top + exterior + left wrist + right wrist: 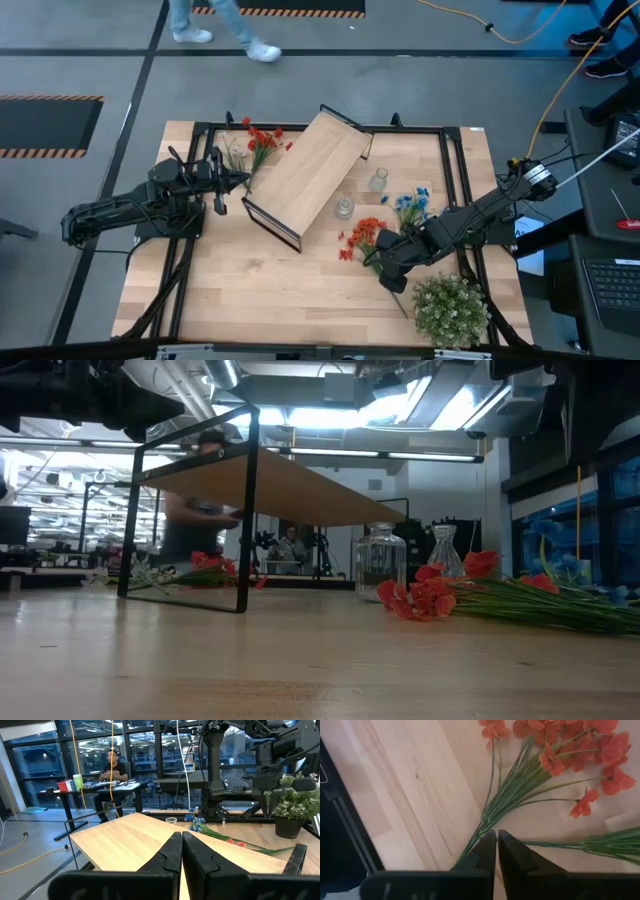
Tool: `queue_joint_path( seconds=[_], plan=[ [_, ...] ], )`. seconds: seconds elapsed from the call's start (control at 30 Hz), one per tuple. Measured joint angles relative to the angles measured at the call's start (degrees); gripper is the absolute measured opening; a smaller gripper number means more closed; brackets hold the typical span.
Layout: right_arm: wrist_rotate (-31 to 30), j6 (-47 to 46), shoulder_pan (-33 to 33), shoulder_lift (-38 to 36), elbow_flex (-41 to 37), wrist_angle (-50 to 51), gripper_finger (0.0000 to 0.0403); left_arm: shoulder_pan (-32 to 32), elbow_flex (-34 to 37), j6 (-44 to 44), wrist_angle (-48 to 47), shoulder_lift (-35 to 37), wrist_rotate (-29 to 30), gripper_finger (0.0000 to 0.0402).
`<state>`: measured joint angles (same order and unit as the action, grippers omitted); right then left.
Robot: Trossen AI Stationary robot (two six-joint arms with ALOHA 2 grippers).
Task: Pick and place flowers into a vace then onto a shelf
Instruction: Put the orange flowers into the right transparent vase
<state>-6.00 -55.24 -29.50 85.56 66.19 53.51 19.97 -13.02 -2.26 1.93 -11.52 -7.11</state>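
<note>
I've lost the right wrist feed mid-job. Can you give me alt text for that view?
The right arm's shut tool hangs just above the gathered thin green stems of a red-orange artificial flower bunch lying on the light wooden tabletop; whether it pinches a stem cannot be told. The blossoms fan away from the tool, and another bundle of green stems lies beside it.

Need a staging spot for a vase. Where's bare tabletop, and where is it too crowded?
Bare: the near-left stretch of the table, bordered by the shelf and the red flowers. Crowded: the right half, where two glass vases, the blue flowers, the right gripper and the potted plant cluster. The left gripper and another red bunch fill the far-left corner.
</note>
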Motion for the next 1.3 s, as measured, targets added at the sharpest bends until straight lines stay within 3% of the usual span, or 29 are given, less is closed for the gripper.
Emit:
queue_joint_path(
  seconds=[0.27, 0.6, 0.8, 1.3],
  plan=[
    [-0.44, -0.22, 0.02, 0.0, 0.0, 0.04, 0.0044, -0.01, 0.0, 0.0, 0.0, -0.01, 0.0, 0.0008],
    [-2.02, -2.1, 0.02, 0.01, 0.0, 0.09, 0.0172, 0.01, 0.0, 0.0, -0.02, -0.01, 0.0, 0.0007],
    [-2.08, -5.99, 0.02, 2.52, 0.0, 0.14, 0.0221, 0.01, 0.0, 0.0, -0.09, 0.01, 0.0, 0.0007],
    [-0.97, -5.84, -0.02, 13.14, -0.02, -1.54, 0.0236, -0.01, 0.0, 0.04, -0.52, -0.01, 0.0, 0.0006]
  ],
)
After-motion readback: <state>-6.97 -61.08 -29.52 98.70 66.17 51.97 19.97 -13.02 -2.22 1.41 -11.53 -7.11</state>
